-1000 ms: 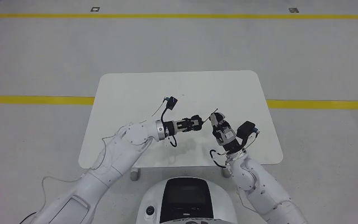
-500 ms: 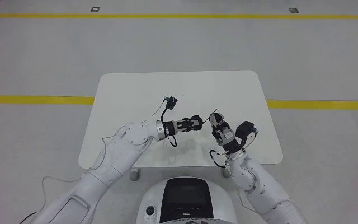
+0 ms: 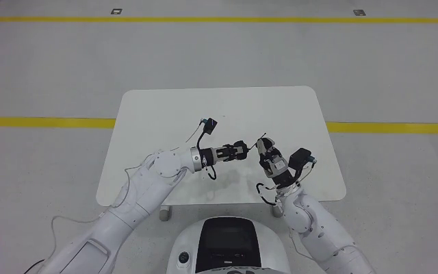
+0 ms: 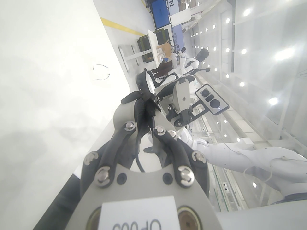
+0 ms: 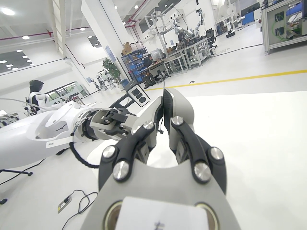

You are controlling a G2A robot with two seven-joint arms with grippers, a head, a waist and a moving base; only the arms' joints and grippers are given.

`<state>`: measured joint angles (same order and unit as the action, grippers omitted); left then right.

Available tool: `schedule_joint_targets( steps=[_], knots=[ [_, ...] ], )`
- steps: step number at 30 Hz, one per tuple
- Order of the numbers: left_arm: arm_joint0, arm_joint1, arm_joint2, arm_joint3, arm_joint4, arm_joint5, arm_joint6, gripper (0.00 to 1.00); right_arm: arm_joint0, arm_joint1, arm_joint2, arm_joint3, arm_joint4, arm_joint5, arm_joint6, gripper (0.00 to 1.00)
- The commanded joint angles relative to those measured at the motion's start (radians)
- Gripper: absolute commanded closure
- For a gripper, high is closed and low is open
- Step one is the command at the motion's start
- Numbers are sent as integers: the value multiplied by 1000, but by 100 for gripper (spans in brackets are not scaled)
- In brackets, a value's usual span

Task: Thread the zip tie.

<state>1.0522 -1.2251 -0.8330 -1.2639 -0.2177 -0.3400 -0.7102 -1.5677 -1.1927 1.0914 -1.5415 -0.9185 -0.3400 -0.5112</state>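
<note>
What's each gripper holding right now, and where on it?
Right gripper pinches the zip tie partway along, its tip poking out in front. Left gripper is shut on the tie too.

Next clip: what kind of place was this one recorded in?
Most likely a robotics lab or factory-style test hall: yellow floor lines mark out the work area, other robot arms stand mounted farther off, and shelves of blue bins line the back.
</note>
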Motion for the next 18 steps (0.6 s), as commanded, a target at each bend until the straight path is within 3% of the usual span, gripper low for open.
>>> schedule_joint_targets(
  steps=[1,18],
  knots=[
    [0,0,0,0,0,0,0,100,0,0,-1,0,-2,0,-3,100],
    [0,0,0,0,0,0,0,100,2,-2,-1,4,-7,0,-15,100]
  ],
)
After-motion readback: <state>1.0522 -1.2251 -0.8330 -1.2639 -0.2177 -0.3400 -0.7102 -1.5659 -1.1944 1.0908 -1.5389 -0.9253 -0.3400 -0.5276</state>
